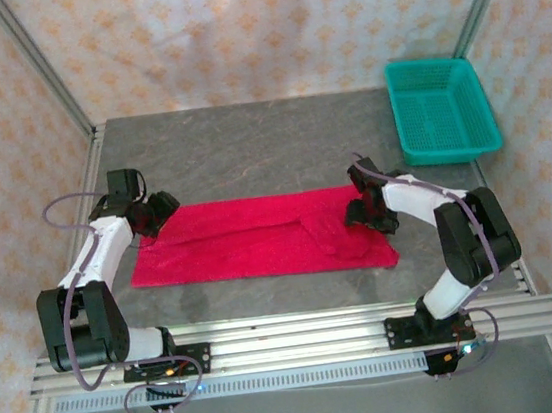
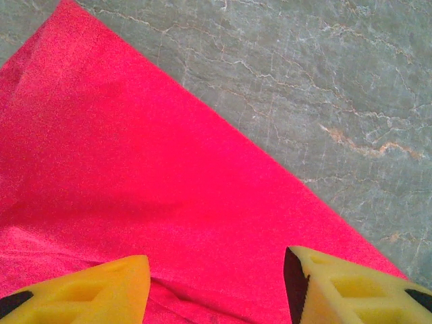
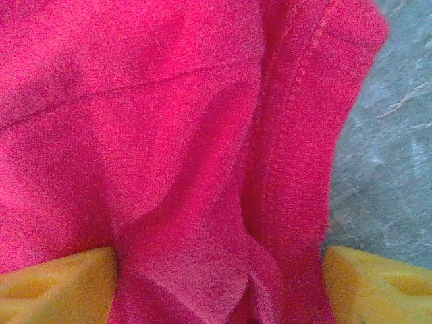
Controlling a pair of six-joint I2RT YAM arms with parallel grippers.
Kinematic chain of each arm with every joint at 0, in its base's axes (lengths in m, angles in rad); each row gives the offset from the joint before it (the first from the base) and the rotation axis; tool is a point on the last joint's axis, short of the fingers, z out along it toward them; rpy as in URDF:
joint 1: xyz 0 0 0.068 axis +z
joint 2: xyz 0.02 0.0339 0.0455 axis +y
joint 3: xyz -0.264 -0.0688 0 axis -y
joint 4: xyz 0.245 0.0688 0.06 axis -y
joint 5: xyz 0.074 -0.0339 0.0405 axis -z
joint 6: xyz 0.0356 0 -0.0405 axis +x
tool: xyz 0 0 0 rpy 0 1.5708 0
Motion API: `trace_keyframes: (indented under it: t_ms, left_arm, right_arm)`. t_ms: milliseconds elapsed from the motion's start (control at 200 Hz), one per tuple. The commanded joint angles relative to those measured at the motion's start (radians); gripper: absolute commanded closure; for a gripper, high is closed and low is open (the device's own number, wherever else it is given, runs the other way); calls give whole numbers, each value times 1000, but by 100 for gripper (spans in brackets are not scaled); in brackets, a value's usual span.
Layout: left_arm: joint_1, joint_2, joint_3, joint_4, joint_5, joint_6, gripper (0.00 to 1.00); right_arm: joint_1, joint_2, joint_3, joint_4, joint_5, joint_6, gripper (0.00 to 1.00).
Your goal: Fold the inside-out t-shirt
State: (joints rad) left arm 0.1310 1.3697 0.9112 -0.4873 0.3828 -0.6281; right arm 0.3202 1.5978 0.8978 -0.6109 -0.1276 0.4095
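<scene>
The t-shirt (image 1: 260,237) lies as a long red band across the table (image 1: 248,139). Left gripper (image 1: 160,209) stands parted above its left end, right gripper (image 1: 365,213) wide astride the bunched hem (nothing pinched yet). Both should take every layer at matching corners before lifting, I judge.

Worktop (image 1: 249,149): grey, marbled surface. On it: one red t-shirt (image 1: 250,240), flat in a long band toward the near edge; one teal basket (image 1: 451,154), far right corner, well apart.
</scene>
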Motion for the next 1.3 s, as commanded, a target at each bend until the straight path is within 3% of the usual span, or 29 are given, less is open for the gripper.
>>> trace_keyframes:
  t_ms: [0, 260, 325, 450, 600, 821, 931, 1166, 1291]
  left_arm:
    - [-1, 3, 13, -23, 4, 12, 44]
    - [-1, -7, 24, -39, 4, 18, 48]
    - [-1, -12, 22, -40, 5, 16, 50]
    - [-1, -18, 18, -39, 2, 15, 51]
    - [-2, -15, 18, -39, 6, 14, 51]
    - [-1, -14, 13, -44, 5, 25, 51]
    - [-21, 3, -17, -9, -16, 18, 51]
    - [-138, 124, -53, 133, -9, -73, 53]
    - [-246, 188, -36, 236, -4, -172, 55]
  right_arm:
    - [7, -30, 33, -61, 101, -19, 17]
    - [9, 50, 9, 12, 25, -2, 24]
    - [12, 57, 2, 32, 6, 3, 29]
    - [20, 67, -3, 45, -12, 16, 50]
    - [22, 68, -7, 50, -15, 16, 53]
    - [21, 58, 2, 33, 5, 2, 88]
    - [19, -8, -16, 30, 38, 5, 100]
    - [-48, -231, -79, -1, 61, 43, 100]
    - [-108, -363, -76, -52, 74, 52, 100]
